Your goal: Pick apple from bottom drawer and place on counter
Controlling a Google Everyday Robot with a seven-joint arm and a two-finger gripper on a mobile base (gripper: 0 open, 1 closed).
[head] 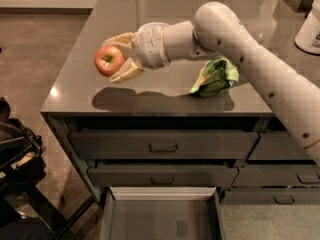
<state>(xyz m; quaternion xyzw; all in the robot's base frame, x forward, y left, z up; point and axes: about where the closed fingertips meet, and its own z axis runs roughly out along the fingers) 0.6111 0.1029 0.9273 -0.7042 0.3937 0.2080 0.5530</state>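
My gripper (116, 58) is opening around the apple (109, 60), a small red apple with yellowish patches, a little above the left part of the counter (80, 91). Its pale fingers (126, 72) are still above and below the apple. The arm reaches in from the right across the counter. The bottom drawer (160, 219) stands pulled open at the foot of the cabinet, its grey floor bare.
A crumpled green bag (215, 76) lies on the counter under my arm. A white container (307, 29) stands at the counter's right edge. Closed upper drawers (162, 145) face me. Dark gear (15, 159) sits on the floor at left.
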